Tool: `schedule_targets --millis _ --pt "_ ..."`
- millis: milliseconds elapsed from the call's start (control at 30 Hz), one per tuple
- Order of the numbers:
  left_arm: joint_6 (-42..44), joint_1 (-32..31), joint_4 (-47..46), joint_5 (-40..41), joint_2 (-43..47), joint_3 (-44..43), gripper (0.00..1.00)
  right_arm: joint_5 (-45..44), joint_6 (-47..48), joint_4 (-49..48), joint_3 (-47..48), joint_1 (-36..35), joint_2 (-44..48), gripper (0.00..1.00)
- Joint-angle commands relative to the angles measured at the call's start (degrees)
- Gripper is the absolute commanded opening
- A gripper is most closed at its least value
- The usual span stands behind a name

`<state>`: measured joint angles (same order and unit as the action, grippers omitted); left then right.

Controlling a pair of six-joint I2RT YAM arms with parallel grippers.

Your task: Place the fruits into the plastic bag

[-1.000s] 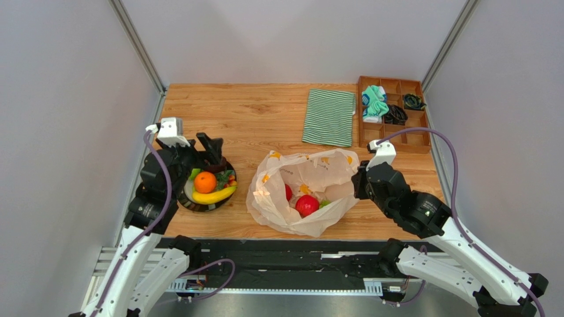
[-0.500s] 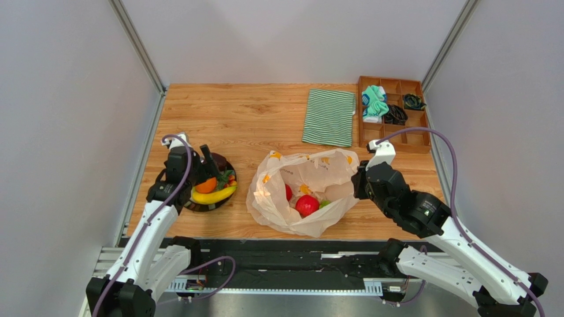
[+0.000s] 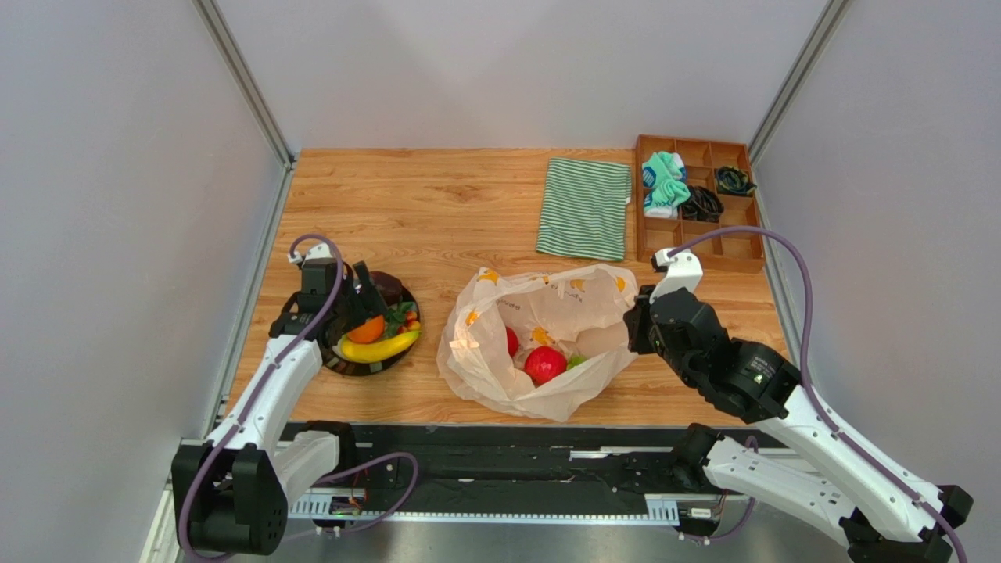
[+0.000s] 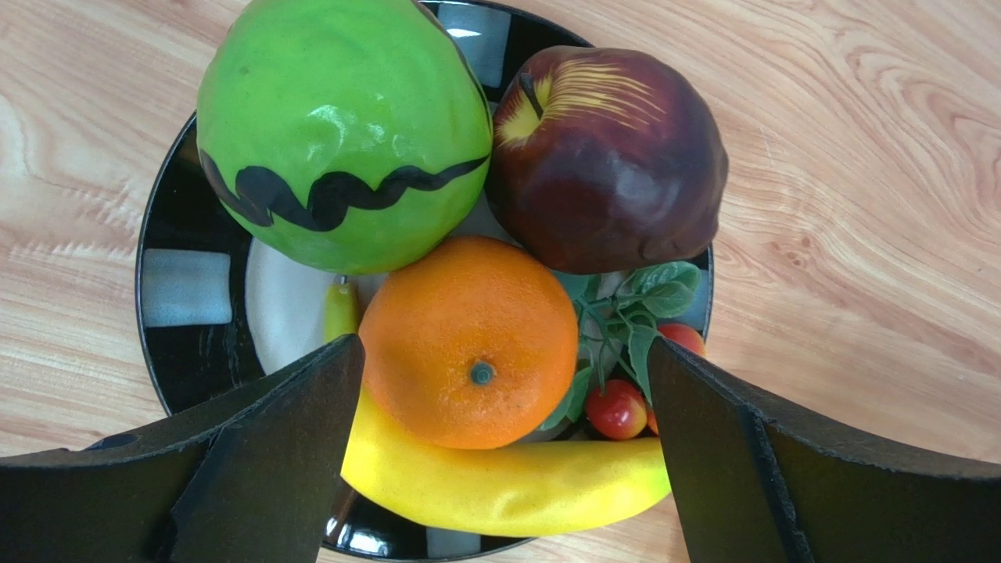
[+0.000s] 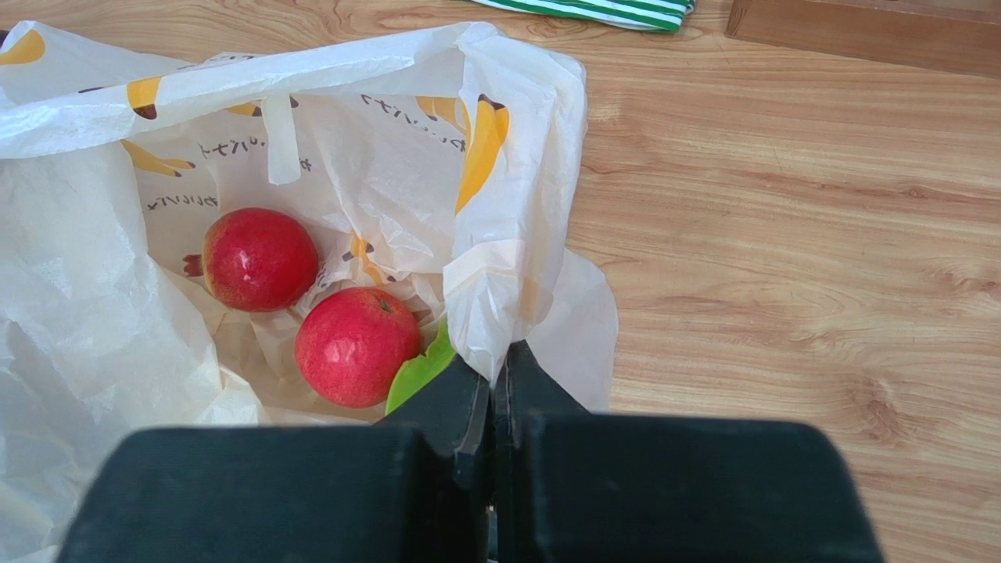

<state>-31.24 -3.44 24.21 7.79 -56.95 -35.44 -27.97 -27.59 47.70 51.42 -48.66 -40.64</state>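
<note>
I am looking down on a pale wooden table (image 3: pixel 470 211) with grey walls closing it in on three sides. Near its left edge a glossy black round plate (image 4: pixel 176 293) is carrying the fruits. The yellow banana (image 4: pixel 505 481), smooth and curved, is lying with its long axis left to right along the plate's near rim in my left wrist view. Above it the dimpled orange (image 4: pixel 468 343) is sitting with its stem spot facing up. A shiny green round fruit (image 4: pixel 341 129) with a wavy black line and a dark red apple (image 4: pixel 605 158) are filling the far half. The left claw (image 4: pixel 499 364) is hanging over the plate, spread wide and gripping nothing, with one finger on either side of the orange.

The plastic bag (image 3: pixel 517 352), crinkly, whitish and printed with bananas, is lying at the middle of the table's near part with its mouth gaping upward. Two red apples (image 5: pixel 356 346) and a flat green piece (image 5: pixel 417 375) are resting inside. The right claw (image 5: pixel 491 381) is pinching the bag's rim, its fingers closed tight on the film.

A green-and-white striped cloth (image 3: pixel 584 208) is lying flat farther back, beside a wooden compartment tray (image 3: pixel 693 142).
</note>
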Motion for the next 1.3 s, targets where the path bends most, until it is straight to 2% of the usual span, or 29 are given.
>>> schedule_targets --millis 0,467,800,1033,1267 --pt "-0.57 0.89 -3.11 -1.02 -0.8 0.63 0.99 -1.04 0.35 -0.51 0.44 0.15 0.92 0.0" --pt "-0.48 1.77 -4.26 -1.64 -1.85 2.39 0.89 -0.95 0.17 -0.51 0.09 0.15 1.09 0.0" --pt "-0.84 1.77 -4.61 -1.73 -2.64 3.36 0.89 -0.86 -0.09 -0.51 -0.18 0.15 1.18 0.0" --pt "-1.01 1.77 -4.34 -1.73 -1.24 3.62 0.72 -0.86 -0.27 -0.51 -0.18 0.15 1.09 0.0" --pt "-1.1 1.77 -3.82 -2.08 1.4 3.98 0.66 -0.69 -0.35 -0.59 -0.18 0.24 1.09 0.0"
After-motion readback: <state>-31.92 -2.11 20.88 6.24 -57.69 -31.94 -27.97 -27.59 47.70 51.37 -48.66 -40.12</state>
